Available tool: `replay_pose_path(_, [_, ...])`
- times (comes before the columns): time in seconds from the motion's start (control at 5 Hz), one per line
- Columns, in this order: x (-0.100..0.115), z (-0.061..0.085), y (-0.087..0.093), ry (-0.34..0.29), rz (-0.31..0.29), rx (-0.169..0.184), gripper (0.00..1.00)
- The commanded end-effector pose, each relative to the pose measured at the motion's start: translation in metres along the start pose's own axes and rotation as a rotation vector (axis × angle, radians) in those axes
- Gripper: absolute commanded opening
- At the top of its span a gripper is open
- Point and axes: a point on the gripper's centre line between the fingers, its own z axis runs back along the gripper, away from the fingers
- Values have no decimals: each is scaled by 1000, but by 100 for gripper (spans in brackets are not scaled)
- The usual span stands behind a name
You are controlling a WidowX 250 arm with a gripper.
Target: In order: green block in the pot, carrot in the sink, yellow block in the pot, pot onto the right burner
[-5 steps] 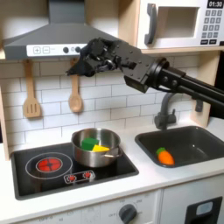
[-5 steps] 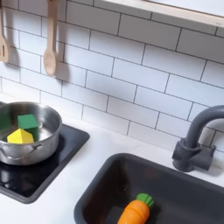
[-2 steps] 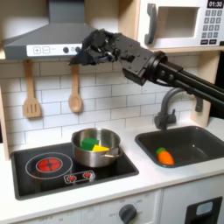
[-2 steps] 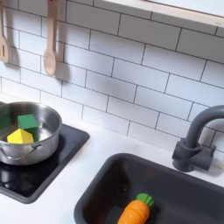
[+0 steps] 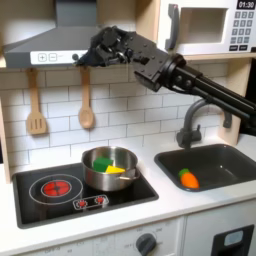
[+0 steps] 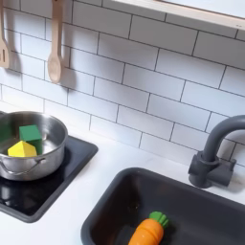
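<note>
The silver pot (image 5: 108, 170) (image 6: 43, 158) stands on the right half of the black cooktop (image 5: 140, 190) in the first exterior view, and the burner beneath it is hidden. Inside it lie the green block (image 5: 100, 162) (image 6: 31, 134) and the yellow block (image 5: 116, 169) (image 6: 21, 149), side by side. The orange carrot (image 5: 188, 179) (image 6: 145, 233) lies in the dark grey sink (image 5: 222, 160) (image 6: 115, 196). High above the pot, in front of the range hood, hangs my gripper (image 5: 99, 44), holding nothing. Its black fingers blur together, so their opening is unclear.
A red spiral burner (image 5: 56, 187) shows left of the pot. Two wooden utensils (image 5: 86, 105) (image 6: 55, 48) hang on the tiled wall. The arched faucet (image 5: 190, 120) (image 6: 214, 153) stands behind the sink. A microwave (image 5: 210, 25) sits top right, behind the arm.
My gripper has risen slightly in front of the hood. Pot, blocks and carrot have not moved.
</note>
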Motion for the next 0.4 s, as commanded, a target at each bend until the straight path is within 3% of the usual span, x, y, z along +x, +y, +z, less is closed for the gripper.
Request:
replay_pose_path(0.0, [5, -7, -1, -1, 9, 1, 0])
replay_pose_path(0.2, [5, -8, 0, 0, 8, 5, 0])
